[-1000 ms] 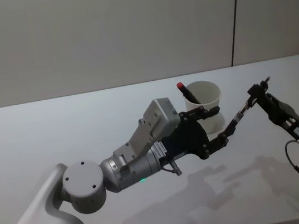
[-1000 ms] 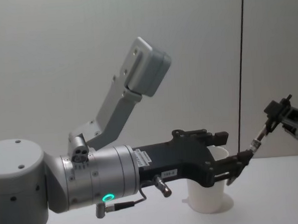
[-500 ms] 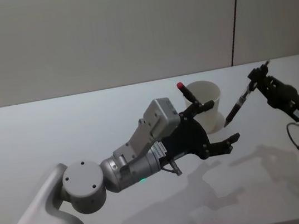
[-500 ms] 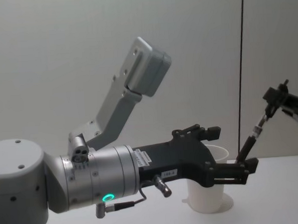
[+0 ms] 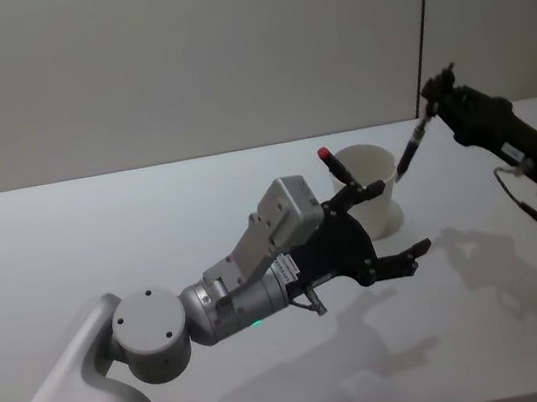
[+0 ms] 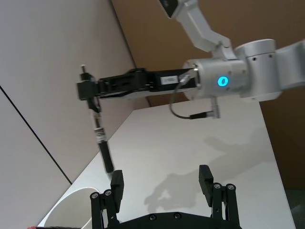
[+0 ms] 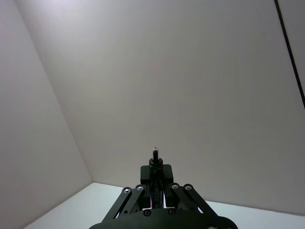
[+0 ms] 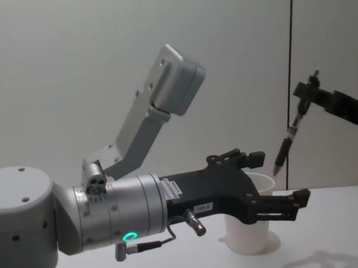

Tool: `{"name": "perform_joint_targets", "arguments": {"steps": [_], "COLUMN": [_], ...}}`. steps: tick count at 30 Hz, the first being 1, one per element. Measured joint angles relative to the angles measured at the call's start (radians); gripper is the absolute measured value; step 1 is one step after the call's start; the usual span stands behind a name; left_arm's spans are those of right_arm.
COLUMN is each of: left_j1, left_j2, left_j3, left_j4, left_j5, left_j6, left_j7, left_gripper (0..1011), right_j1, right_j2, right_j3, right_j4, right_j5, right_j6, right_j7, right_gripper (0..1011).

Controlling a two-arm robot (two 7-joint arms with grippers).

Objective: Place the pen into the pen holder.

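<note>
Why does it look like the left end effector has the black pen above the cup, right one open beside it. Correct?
No, the arms are swapped. The chest view shows the right end effector shut on the black pen, hanging tip-down above the cup. The left end effector is the open one, beside the cup.

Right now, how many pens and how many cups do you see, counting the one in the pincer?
Black pens: 1, held in the right pincer, the black pen hanging above the cup's rim.
Red-tipped pens: 1, the red-tipped pen already standing in the cup.
White paper cups: 1, the pen holder, beside the open left pincer.
Total: 3.
</note>
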Motion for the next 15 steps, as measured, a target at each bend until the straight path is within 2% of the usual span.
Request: {"name": "perform_joint_targets", "arguments": {"steps": [11,14,15], "left_j1": [0.000,0.000,0.000], "left_j2": [0.000,0.000,0.000], "left_j3": [0.000,0.000,0.000], "left_j4": [0.000,0.000,0.000], "left_j5": [0.000,0.000,0.000], "left_j6": [0.000,0.000,0.000], "left_j7": [0.000,0.000,0.000], "left_gripper": [1000,1000,1000], "right_j1": [0.167,0.218,0.241], "right_j2": [-0.017,-0.023,-0.026], "right_j3": [-0.021,-0.026,-0.029], "right_j4": [0.195,0.260,0.301], "right_j5": [-0.083,-0.096,-0.101], "right_j6": [-0.056,-0.074,-0.084], "right_j7": [0.090,0.125,0.141], "right_gripper": [147,147,147]}}
